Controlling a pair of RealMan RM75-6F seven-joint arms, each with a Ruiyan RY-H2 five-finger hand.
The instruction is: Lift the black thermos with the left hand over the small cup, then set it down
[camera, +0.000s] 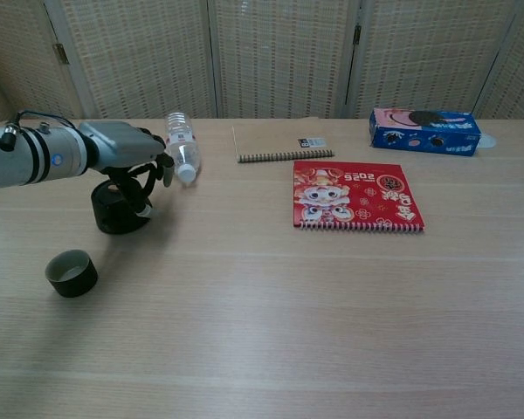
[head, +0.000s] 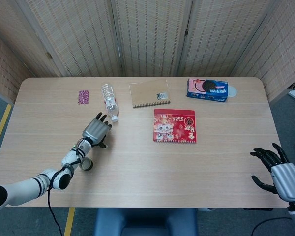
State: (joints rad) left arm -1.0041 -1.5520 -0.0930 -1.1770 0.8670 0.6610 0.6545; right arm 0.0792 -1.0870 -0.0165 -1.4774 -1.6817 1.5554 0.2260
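The black thermos (camera: 118, 212) stands upright on the left part of the table (camera: 288, 305). My left hand (camera: 122, 148) sits right over its top, fingers (camera: 141, 199) hanging down its front, and I see no firm grip. In the head view the left hand (head: 95, 131) has its fingers spread and covers the thermos. The small dark cup (camera: 71, 272) stands nearer the front edge, left of the thermos; the head view shows the cup (head: 87, 165) beside my forearm. My right hand (head: 274, 172) hovers open at the front right edge, holding nothing.
A clear water bottle (camera: 182, 148) lies just beyond the thermos, close to my left hand. Farther back are a brown notebook (head: 149, 93), a blue cookie box (head: 207, 90) and a pink card (head: 83, 97). A red spiral notebook (camera: 356, 195) lies mid-table.
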